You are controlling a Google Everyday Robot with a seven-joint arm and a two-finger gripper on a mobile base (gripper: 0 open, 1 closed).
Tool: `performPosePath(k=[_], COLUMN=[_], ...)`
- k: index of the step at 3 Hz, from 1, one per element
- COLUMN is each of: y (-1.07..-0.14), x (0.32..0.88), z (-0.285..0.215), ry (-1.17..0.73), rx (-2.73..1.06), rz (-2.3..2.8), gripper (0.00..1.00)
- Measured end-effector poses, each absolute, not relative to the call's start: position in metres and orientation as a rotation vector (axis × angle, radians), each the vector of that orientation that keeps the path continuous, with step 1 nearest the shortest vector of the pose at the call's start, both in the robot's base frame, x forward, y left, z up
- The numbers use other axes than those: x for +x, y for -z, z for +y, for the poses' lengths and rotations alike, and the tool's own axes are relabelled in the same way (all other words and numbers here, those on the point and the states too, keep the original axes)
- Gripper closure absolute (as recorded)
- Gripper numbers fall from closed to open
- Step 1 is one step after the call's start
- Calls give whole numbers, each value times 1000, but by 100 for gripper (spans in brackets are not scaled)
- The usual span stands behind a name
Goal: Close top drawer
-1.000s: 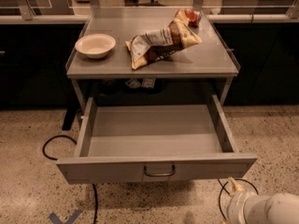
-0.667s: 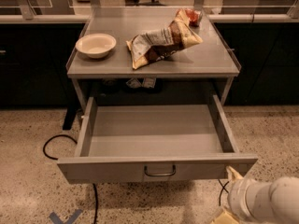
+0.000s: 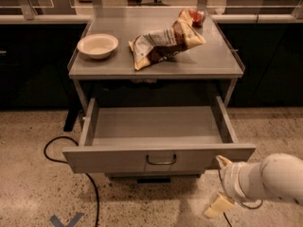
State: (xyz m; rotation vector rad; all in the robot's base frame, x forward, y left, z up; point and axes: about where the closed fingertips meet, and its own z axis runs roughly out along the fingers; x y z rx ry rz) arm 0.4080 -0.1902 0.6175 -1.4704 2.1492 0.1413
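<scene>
The top drawer [image 3: 109, 160] is a wide, shallow grey metal drawer under the table top. It is pulled far out and its inside is bare. A small dark wire handle [image 3: 161, 161] sits at the centre of its front panel. My gripper [image 3: 219, 184] is at the lower right, on a thick white arm [image 3: 272, 176]. It sits just below and in front of the drawer front's right corner. Its beige fingers are spread apart with nothing between them; the upper fingertip [image 3: 222, 162] is close to or touching the panel's lower right edge.
On the grey table top [image 3: 113, 67] stand a white bowl [image 3: 97, 45], a crumpled chip bag [image 3: 163, 44] and a red can [image 3: 196, 17]. A black cable [image 3: 71, 162] loops over the speckled floor at the left. Dark cabinets flank the table.
My arm has come further into view from the lower right, and the gripper has risen toward the drawer front's right corner. The drawer has moved partway in.
</scene>
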Motion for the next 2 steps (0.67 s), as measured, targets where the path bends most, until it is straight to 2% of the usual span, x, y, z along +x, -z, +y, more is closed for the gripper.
performPosePath(k=[1, 2], y=[-618, -623], x=[408, 439], z=[-190, -165], ry=[-141, -162], rx=[-1472, -1515], rz=[2148, 2120], gripper=[0, 0])
